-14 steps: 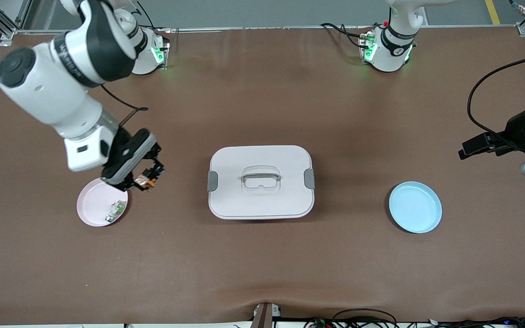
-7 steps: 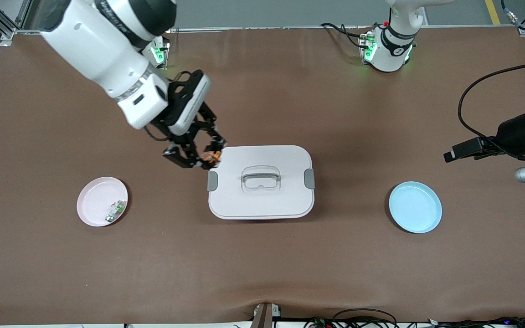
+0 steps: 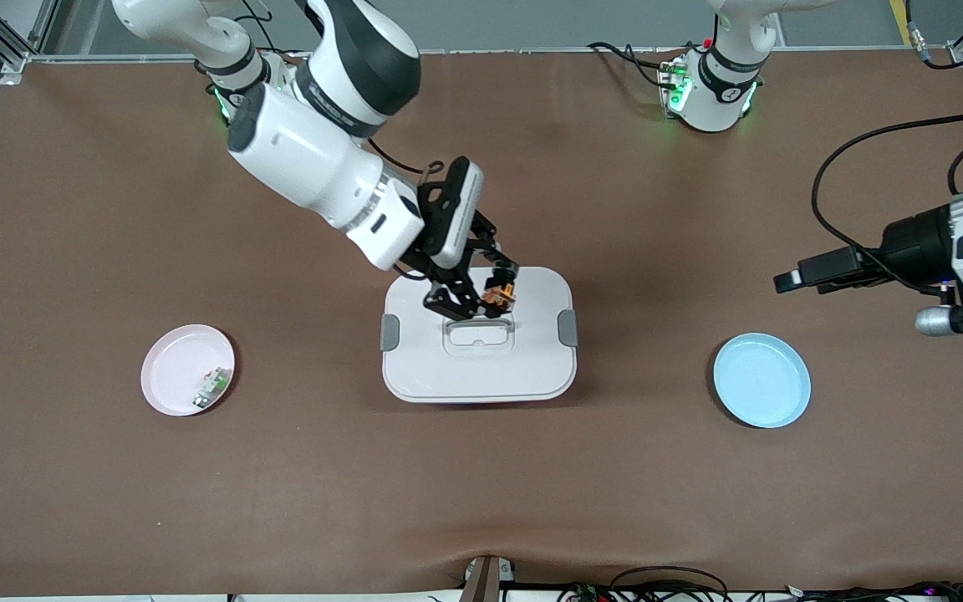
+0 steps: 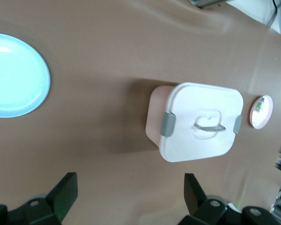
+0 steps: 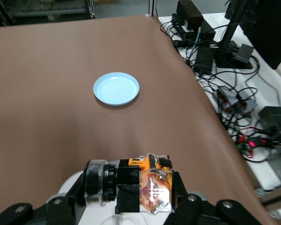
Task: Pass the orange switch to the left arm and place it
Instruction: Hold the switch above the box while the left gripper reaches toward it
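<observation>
My right gripper [image 3: 481, 293] is shut on the orange switch [image 3: 498, 293], a small black part with orange pieces, and holds it in the air over the lid of the white box [image 3: 532, 359]. In the right wrist view the switch [image 5: 147, 187] sits between the fingers above the box lid [image 5: 68, 185]. My left gripper [image 3: 791, 279] is open and empty, up over the table near the left arm's end. In the left wrist view its fingers [image 4: 65, 192] stand wide apart, with the box [image 4: 196, 119] in sight.
A pink plate [image 3: 176, 372] with a small green-and-white component [image 3: 212, 387] lies toward the right arm's end. A light blue plate [image 3: 761, 380] lies toward the left arm's end; it also shows in the left wrist view [image 4: 14, 75] and right wrist view [image 5: 116, 89].
My right gripper has carried the switch from beside the pink plate up and over the box lid. My left gripper has moved a little toward the box.
</observation>
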{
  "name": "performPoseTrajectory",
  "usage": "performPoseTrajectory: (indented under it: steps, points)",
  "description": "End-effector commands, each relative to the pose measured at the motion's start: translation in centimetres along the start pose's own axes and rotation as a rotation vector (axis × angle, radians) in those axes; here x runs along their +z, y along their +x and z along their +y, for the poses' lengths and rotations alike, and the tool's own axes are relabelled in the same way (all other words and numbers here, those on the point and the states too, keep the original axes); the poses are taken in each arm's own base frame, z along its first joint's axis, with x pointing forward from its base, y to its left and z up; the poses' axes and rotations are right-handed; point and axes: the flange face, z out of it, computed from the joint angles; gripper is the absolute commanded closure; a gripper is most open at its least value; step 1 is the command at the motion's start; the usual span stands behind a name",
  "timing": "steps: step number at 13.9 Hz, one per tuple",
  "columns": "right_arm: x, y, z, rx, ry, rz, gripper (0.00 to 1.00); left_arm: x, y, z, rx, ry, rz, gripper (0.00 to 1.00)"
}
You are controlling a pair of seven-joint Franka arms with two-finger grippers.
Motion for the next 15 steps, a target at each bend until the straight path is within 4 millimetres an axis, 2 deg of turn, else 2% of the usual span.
performPoseTrajectory:
  steps: [1,3,6,9,15]
  points:
    - [1.6,0.6,-0.8,0.054,0.052,0.049,0.89,1.5,-0.1,2.6,0.113,-0.029,0.004,0.0]
    - [2.5,0.5,-1.6,0.087,0.08,0.063,0.9,3.6,0.3,4.4,0.207,-0.04,0.008,0.0]
    - [3.3,0.8,-2.4,0.132,0.109,0.098,0.9,5.8,0.1,8.9,0.266,-0.079,0.063,0.0]
    - [3.9,1.6,-3.7,0.151,0.122,0.115,0.9,7.6,-0.1,11.4,0.275,-0.113,0.082,0.0]
    - [4.1,1.9,-4.0,0.16,0.125,0.117,0.9,11.4,-2.3,15.7,0.246,-0.099,0.029,0.0]
